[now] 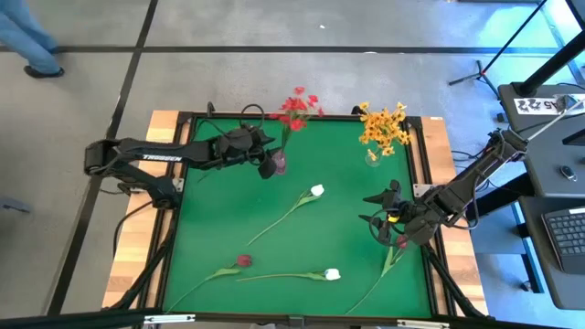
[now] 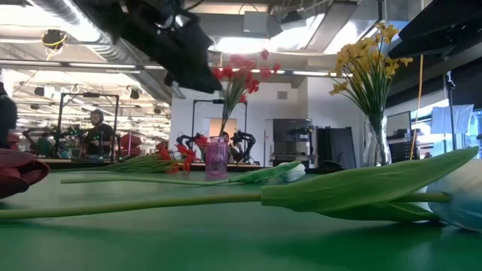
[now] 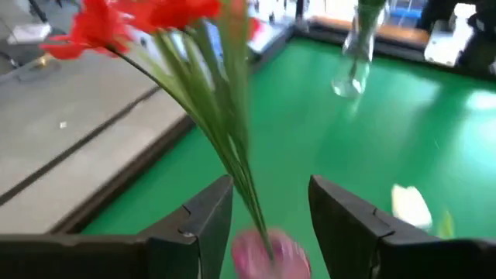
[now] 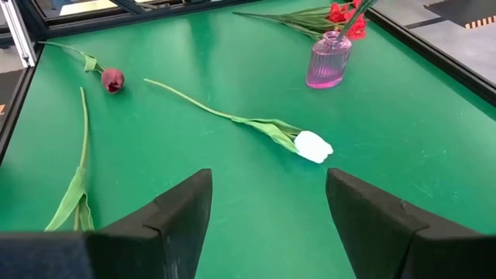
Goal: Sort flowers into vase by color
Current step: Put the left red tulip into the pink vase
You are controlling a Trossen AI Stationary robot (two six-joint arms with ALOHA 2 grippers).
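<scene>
A red spray (image 1: 297,108) stands in a pink vase (image 1: 277,163) at the table's far middle. My left gripper (image 3: 270,186) hovers above that vase (image 3: 267,254), open, with the spray's green stems (image 3: 232,147) between its fingers and a gap on each side. A yellow-orange spray (image 1: 384,128) stands in a clear vase (image 1: 372,157). My right gripper (image 4: 267,178) is open above the mat near the right edge, over nothing. Two white buds (image 1: 317,190) (image 1: 333,274) and two maroon buds (image 1: 244,260) (image 1: 400,242) lie flat on their stems.
Another red spray (image 2: 169,156) lies on the mat beside the pink vase (image 2: 216,158). The green mat has a raised dark rim (image 1: 430,228). A long white-bud stem (image 4: 225,115) lies ahead of my right gripper. People stand in the room beyond.
</scene>
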